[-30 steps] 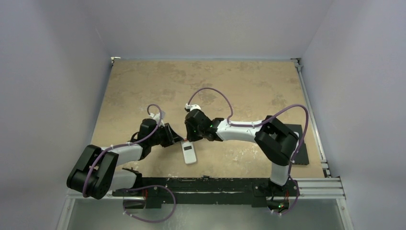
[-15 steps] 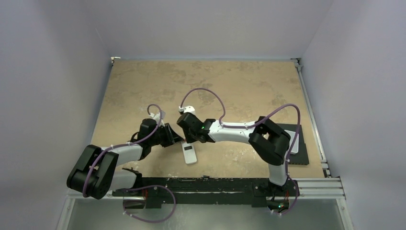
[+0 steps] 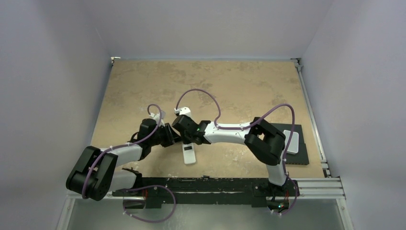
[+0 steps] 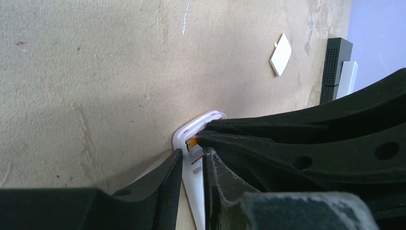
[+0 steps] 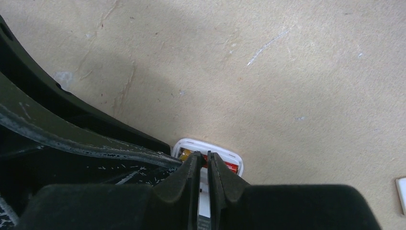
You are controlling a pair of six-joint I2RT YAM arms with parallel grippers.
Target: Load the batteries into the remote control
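Observation:
The remote control lies white back up near the table's front middle. Its far end has an open compartment, where a red and gold battery sits. My left gripper is nearly shut at one of the remote control's long edges. My right gripper comes in from the right with its jaws almost together. Its tips rest on the battery in the compartment. From above, both grippers meet at the remote's far end.
A small white square plastic piece lies loose on the table beyond the remote, also visible at the right wrist view's edge. A black mat at the right edge carries a pale grey block.
My right arm has swung left and its gripper has come down onto the remote's far end, with the jaws narrowing. The left gripper and the remote have stayed put.

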